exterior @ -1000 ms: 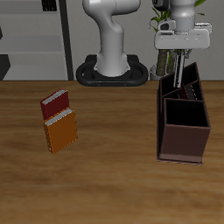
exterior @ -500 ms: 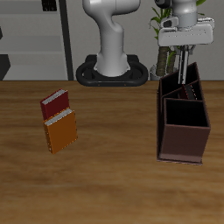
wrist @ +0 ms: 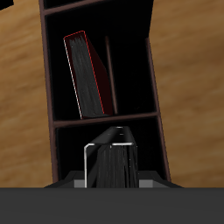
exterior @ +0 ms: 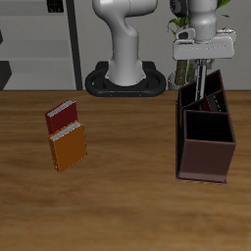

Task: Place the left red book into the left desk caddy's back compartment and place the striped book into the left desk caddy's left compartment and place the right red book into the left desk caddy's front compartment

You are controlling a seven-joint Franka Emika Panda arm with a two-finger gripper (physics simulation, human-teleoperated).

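The left desk caddy [exterior: 205, 162] is a dark maroon box with partitions [wrist: 105, 122]. The left red book [exterior: 212, 101] leans inside its back compartment [wrist: 87, 74]. My gripper [exterior: 201, 71] hangs over the caddy's back part, shut on the striped book [exterior: 199, 88], which hangs upright with its lower end inside the caddy. In the wrist view the striped book [wrist: 114, 159] shows end-on over the slot beside the red book's compartment. The right red book [exterior: 62, 118] stands upright on the table, far from the caddy.
An orange book [exterior: 69, 149] stands touching the right red book, on the side nearer the table's front edge. The robot's base [exterior: 125, 80] stands at the back, with a plant [exterior: 181, 25] behind the caddy.
The gripper with the striped book rose a little half a second ago and has come back down to about its earlier height. The books on the table have not moved.
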